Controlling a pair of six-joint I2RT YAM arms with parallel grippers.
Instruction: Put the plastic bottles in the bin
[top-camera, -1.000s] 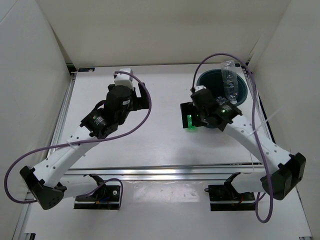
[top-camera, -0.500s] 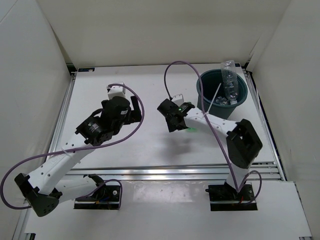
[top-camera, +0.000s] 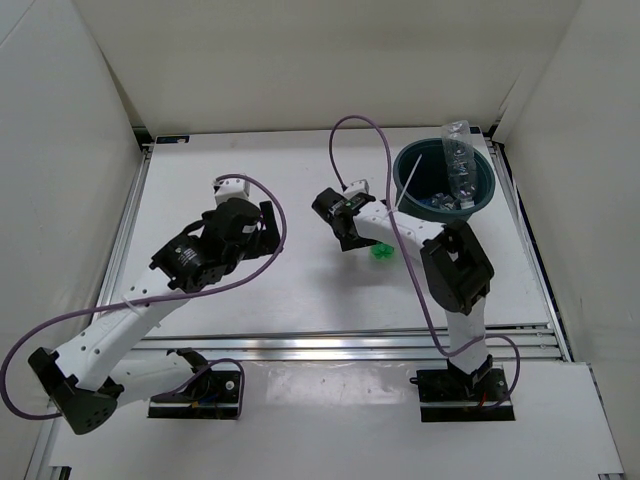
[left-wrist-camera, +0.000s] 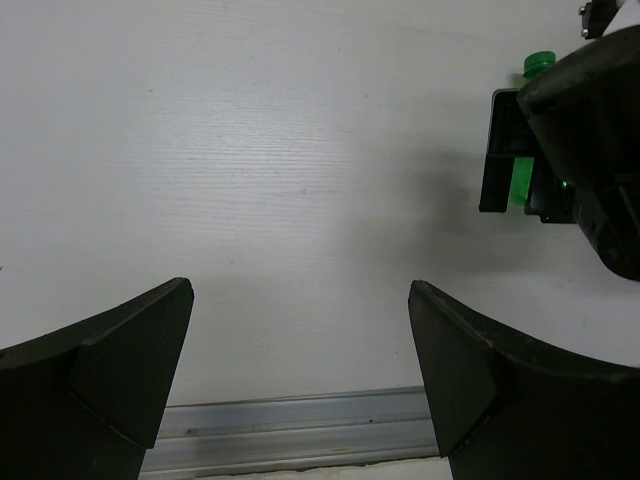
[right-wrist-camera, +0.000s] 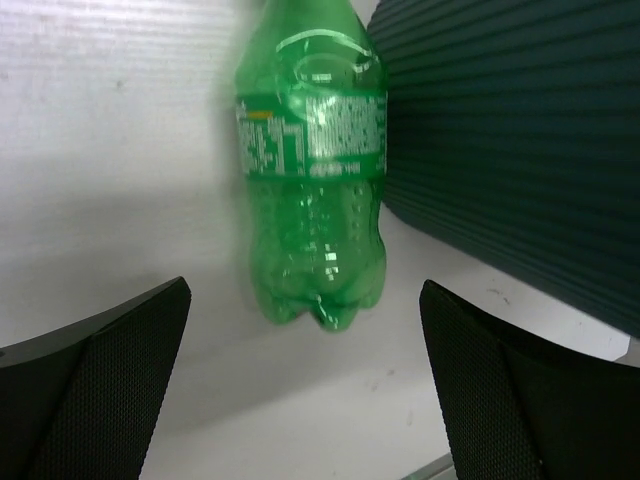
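Observation:
A short green bottle (top-camera: 381, 251) (right-wrist-camera: 310, 170) lies on the white table just left of the teal bin (top-camera: 478, 196) (right-wrist-camera: 520, 140). In the right wrist view its base points at me, about level with the tips of my right gripper (top-camera: 352, 237) (right-wrist-camera: 305, 290), which is open and touches nothing. The bin holds clear bottles (top-camera: 440, 202), and a long clear bottle (top-camera: 458, 152) sticks up out of it. My left gripper (top-camera: 262, 226) (left-wrist-camera: 300, 292) is open and empty over bare table to the left. From the left wrist view the green bottle's cap (left-wrist-camera: 538, 62) shows past the right gripper.
White walls close in the table at the back and both sides. A metal rail (top-camera: 330, 345) (left-wrist-camera: 300, 412) runs along the near edge. Purple cables loop above both arms, and the right arm's elbow (top-camera: 455, 265) stands just in front of the bin.
My right arm has folded up and its gripper has swung left, away from the bin to the table's middle. The left gripper drew back slightly toward the near side. The green bottle stayed put.

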